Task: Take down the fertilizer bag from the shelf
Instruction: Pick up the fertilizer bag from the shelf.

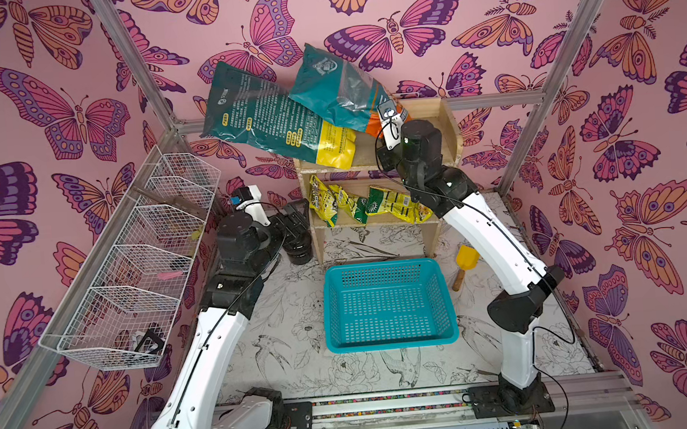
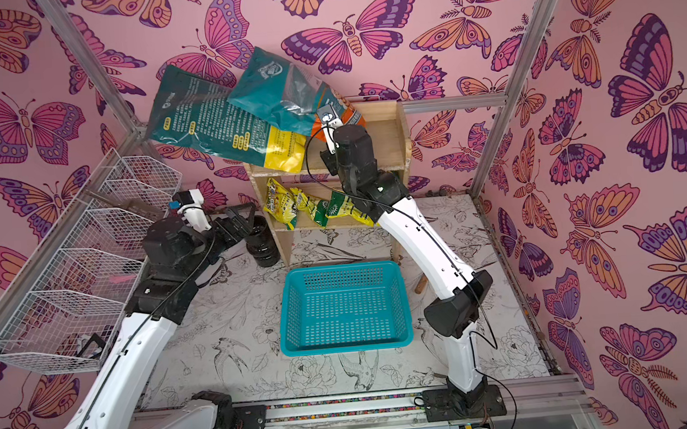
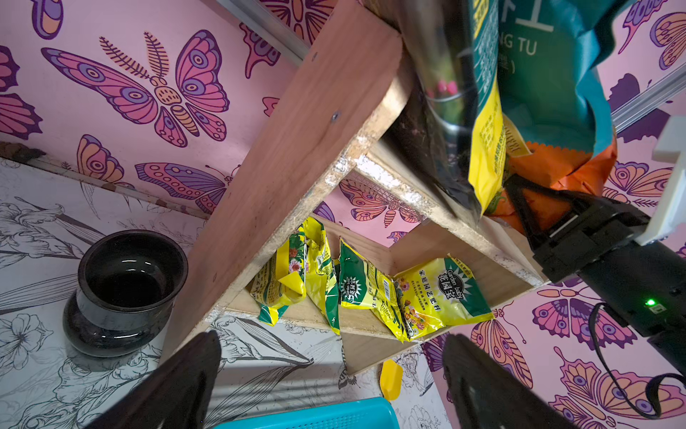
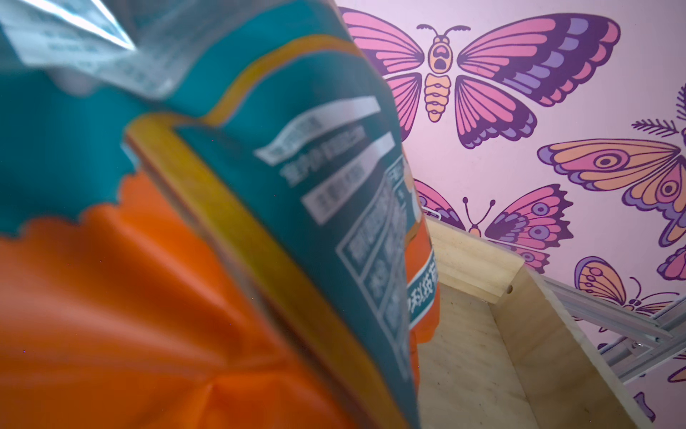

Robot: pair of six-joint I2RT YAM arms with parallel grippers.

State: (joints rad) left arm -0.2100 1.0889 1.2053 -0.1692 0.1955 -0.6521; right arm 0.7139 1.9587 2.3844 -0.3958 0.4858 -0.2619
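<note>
The right claw (image 3: 518, 197) pinches the "NG TU" fertilizer bag (image 1: 337, 87) atop the shelf (image 1: 450, 133), beside a second teal bag (image 1: 261, 122). "Garden baby" packets (image 3: 441, 293) lie below. The left claw (image 3: 330, 345) gapes empty.

Top tier of pale wooden two-tier shelf (image 1: 451, 129): left and middle blocked by big teal-and-yellow plastic bag (image 1: 269, 121) and teal-and-orange plastic bag (image 1: 337, 87) leaning left past the edge, front taken by black-and-white right arm (image 1: 420, 148); right end bare but walled by side and back rims. Lower tier packed across with yellow-green foil packets (image 1: 391, 206). Table open around teal perforated plastic basket (image 1: 383, 267); black round pot (image 1: 298, 247) sits just beside shelf's left leg, yellow scoop with wooden handle (image 1: 467, 258) right of basket, white wire basket rack (image 1: 137, 254) lines left wall.
</note>
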